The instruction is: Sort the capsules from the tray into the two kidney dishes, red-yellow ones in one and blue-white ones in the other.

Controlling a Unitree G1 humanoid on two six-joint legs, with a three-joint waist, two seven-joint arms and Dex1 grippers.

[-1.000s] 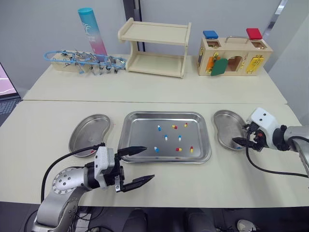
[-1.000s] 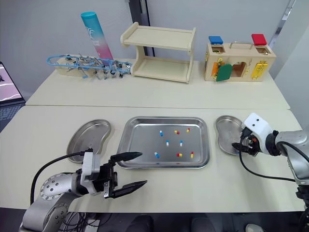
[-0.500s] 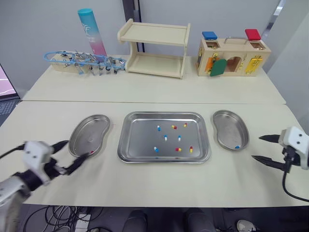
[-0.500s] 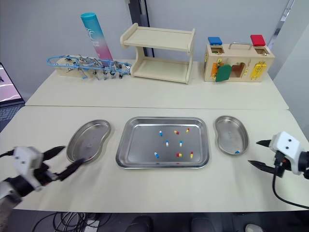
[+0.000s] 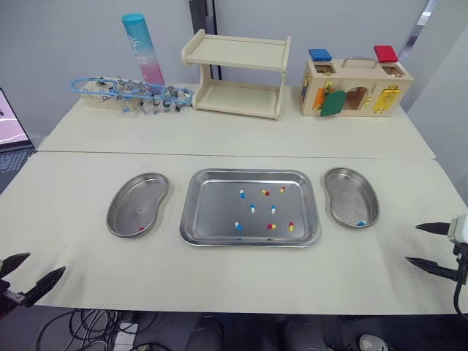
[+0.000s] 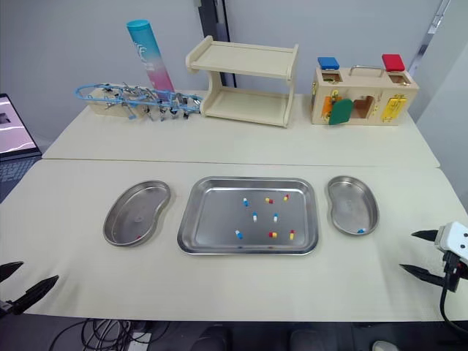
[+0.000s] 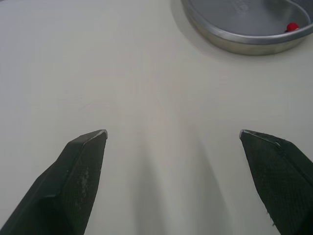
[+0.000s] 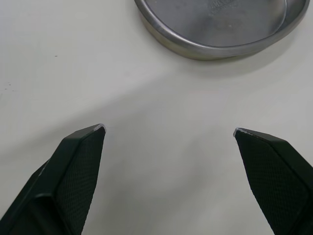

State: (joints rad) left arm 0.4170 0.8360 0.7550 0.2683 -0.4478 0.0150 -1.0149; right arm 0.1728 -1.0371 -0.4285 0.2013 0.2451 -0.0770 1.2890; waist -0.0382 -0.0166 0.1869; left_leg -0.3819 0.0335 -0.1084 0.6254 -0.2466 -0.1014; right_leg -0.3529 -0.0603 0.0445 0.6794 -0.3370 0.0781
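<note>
Left eye view had both grippers low at the tabletop's near edge, the left gripper (image 5: pixel 45 262) by the near-left corner and the right gripper (image 5: pixel 412 243) by the near-right corner. Each had its two black fingers spread wide, holding nothing. The tray (image 5: pixel 212 212) sat mid-table with the capsules (image 5: pixel 252 208) scattered loose on its floor, both colourings mixed. The left kidney dish (image 5: pixel 135 205), just beside the tray's left rim, held one red capsule (image 7: pixel 292 27); the right kidney dish (image 5: pixel 349 194), just beside the right rim, held one blue-white capsule (image 5: pixel 360 222). The risk lay in the pick: small, smooth capsules on polished steel could skid from closing tips. Close neighbours might also be pinched together — putting a wrong colour in a dish.
</note>
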